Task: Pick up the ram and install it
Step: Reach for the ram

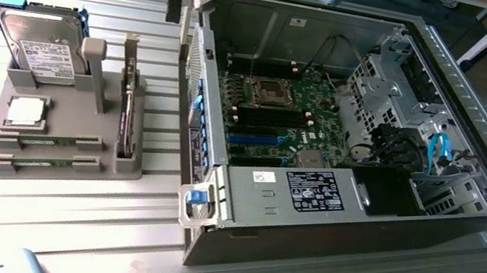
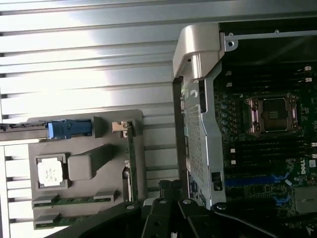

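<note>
Exterior view: jaws closed, empty, over counter (image 1: 57, 224) between grey holder (image 1: 96, 165) and open computer case (image 1: 262, 203); ram (image 1: 47, 141) lies in holder slot, second stick (image 1: 37, 162) just beside, both well apart from jaws; best approach: open first, descend square, grip mid-length across thin faces, lift straight.

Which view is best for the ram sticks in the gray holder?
Exterior view: both ram sticks lie unblocked in the gray holder. The wrist view shows one stick whole; the end effector hides part of the other.
</note>
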`<control>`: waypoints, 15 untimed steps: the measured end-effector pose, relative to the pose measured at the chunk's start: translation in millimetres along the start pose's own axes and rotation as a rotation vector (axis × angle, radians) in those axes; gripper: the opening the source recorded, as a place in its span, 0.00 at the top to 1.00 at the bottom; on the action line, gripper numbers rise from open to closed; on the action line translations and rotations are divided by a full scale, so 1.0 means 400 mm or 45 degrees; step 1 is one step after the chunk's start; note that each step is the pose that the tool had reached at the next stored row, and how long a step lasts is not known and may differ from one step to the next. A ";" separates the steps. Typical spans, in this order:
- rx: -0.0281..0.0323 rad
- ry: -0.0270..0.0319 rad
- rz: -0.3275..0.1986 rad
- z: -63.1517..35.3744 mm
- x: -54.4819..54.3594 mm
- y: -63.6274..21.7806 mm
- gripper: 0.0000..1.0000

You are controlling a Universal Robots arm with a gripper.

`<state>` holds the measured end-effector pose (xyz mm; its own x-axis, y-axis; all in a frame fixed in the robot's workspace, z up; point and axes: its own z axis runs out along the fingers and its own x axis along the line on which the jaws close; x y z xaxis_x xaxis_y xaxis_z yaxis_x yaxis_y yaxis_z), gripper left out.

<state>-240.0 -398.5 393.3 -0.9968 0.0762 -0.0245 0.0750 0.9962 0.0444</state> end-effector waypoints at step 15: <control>0.0001 0.0000 0.000 -0.003 0.116 -0.008 0.89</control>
<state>-286.6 -398.1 393.3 -0.9968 0.0762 -0.0245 0.0751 0.9962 0.0443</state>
